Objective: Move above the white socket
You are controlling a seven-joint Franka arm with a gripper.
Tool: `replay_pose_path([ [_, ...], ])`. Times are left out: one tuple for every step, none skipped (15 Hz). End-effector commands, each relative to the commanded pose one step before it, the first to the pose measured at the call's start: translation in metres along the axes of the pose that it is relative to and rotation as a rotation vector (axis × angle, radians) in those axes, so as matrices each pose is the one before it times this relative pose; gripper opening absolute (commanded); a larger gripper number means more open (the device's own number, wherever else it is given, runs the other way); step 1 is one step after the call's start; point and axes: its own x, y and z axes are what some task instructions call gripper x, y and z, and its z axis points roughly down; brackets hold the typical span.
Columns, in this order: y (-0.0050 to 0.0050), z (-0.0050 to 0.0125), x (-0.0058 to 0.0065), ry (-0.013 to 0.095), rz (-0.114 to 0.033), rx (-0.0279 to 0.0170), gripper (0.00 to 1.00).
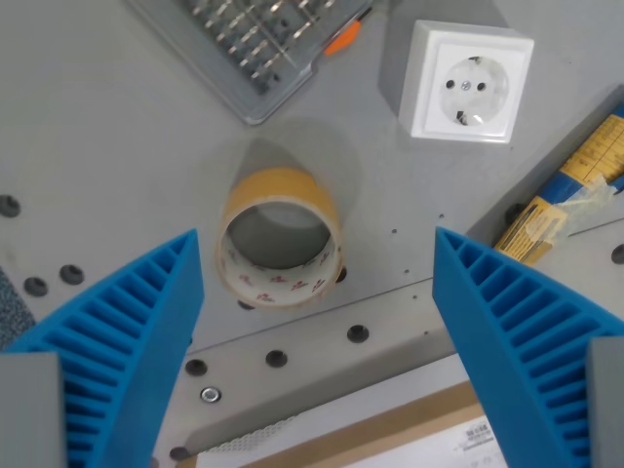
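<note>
The fingers (pixel 146 322) are two blue ribbed wedges, spread wide apart at the lower left and lower right of the wrist view, with nothing between them. The gripper (pixel 317 252) is therefore empty and hangs over the grey table (pixel 88 127).

Directly between the fingertips, a roll of tape (pixel 280 249) stands on its flat side with its hollow core facing the camera. It lies below the gripper centre, not the target.

The white socket (pixel 468 82) sits at the upper right of the wrist view, well apart from the tape roll. It is a square, rigid plastic box with a smooth, probably slippery face and a round recess. It looks light and hard. The task requires positioning only, no grasp; if one were needed, the flat opposite side walls would suit.

Surrounding items: a grey bit case (pixel 255 44) with an orange latch at the top, blue-and-yellow packets (pixel 575 185) at the right edge near the socket, and a cardboard box (pixel 409 439) at the bottom. None appears to obstruct a move above table height.
</note>
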Motion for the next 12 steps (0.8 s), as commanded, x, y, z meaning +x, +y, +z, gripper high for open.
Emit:
replay_pose_path([
  [0.0137,0.01557,-0.00001,0.0852,0.0164,0.03157,1.0],
  [0.00307,0.00455,0.00039,0.0004,0.0039,-0.00056,1.0],
  [0.00313,0.00471,0.00046,-0.0014,0.0063,-0.00223,1.0],
  [0.00317,0.00486,0.00051,0.0007,0.0053,-0.00244,1.0],
  [0.0032,0.005,0.00054,0.0006,0.0042,-0.00227,1.0],
  [0.00264,0.00423,0.00045,-0.0007,0.0039,-0.00219,1.0],
  [0.00268,0.00436,0.00047,0.0006,0.0035,-0.00083,1.0],
  [0.00276,0.00449,0.00047,0.0006,0.0038,-0.00065,1.0],
  [0.00288,0.00463,0.00047,-0.0027,0.0036,-0.00177,1.0],
  [0.00303,0.00477,0.00047,0.0004,0.003,-0.00065,1.0],
  [0.00318,0.00492,0.00046,0.0028,0.0034,0.00064,1.0],
  [0.00332,0.005,0.00046,0.0011,0.0023,0.00047,1.0],
])
